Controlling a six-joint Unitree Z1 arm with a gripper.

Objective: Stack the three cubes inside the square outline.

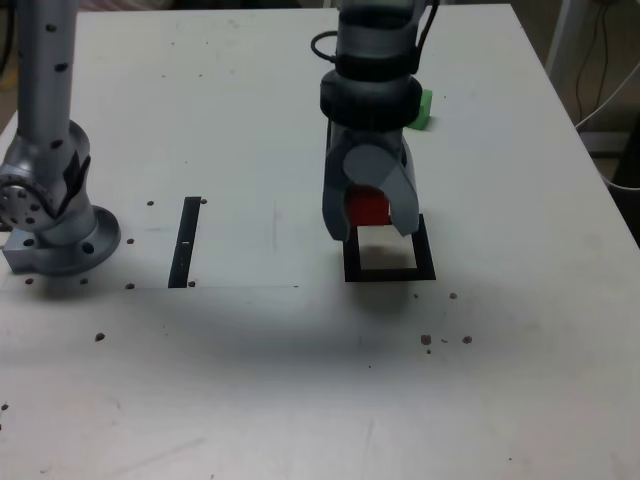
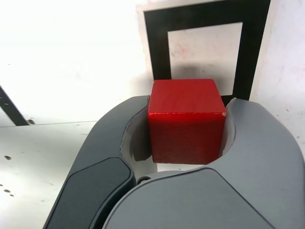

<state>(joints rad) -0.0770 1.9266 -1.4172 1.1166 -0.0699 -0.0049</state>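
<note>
Tool (image 1: pixel 371 212) clenched on red cube (image 2: pixel 187 119), hanging just above the square outline (image 1: pixel 390 271) on the tabletop (image 1: pixel 250 380). Green cube (image 1: pixel 423 108) well beyond the tool, partly hidden behind it.

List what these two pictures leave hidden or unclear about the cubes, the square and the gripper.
- Yellow cube: in neither view; where it sits cannot be told.
- Green cube: mostly hidden behind the arm in the exterior view; absent from the wrist view.
- Red cube: its underside is hidden by the gripper, though it is clear of the table.
- Square outline: its far edge is covered by the gripper in the exterior view; the near edge is blocked in the wrist view.
</note>
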